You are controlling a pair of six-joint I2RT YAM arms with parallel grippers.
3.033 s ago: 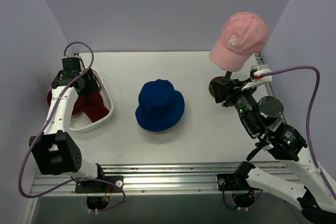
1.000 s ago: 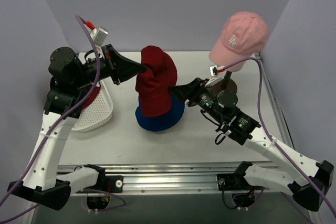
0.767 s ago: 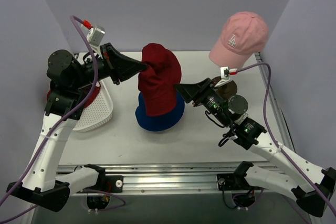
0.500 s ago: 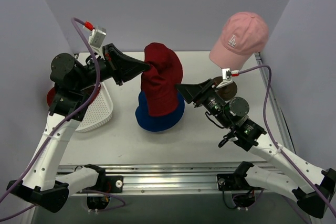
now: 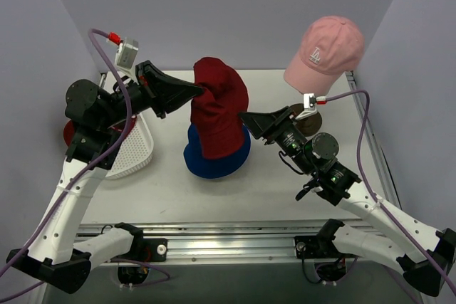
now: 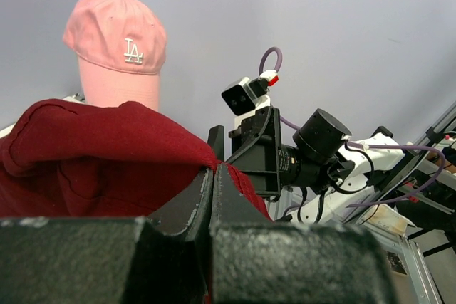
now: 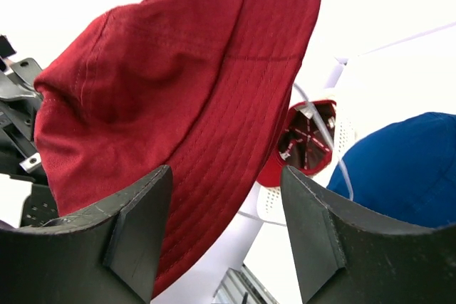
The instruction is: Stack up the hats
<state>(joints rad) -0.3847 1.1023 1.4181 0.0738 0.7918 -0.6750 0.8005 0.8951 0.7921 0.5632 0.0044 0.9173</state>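
**Hats, four on our count.**

1. Dark red bucket hat [image 5: 217, 108]: we find it hanging crown-up over the middle of the desk [image 5: 164, 190]. The left fingers [image 5: 198, 91] are closed tight on its upper edge. Its lower brim is well above the hat below.
2. Blue bucket hat [image 5: 214, 160]: flat at desk centre, directly under item 1.
3. Pink cap [image 5: 324, 55]: perched high at 2 o'clock, apart from the rest.
4. Red cap [image 5: 70, 133]: at 9 o'clock by the white mesh basket [image 5: 135, 153], mostly hidden behind the left arm.

**Right fingers** [image 5: 251, 120]: parted about halfway either side of item 1's brim; we see no clamp on it.

**Progress, as we judge it:** the first pairing is under way but not released. Both caps have yet to be added.
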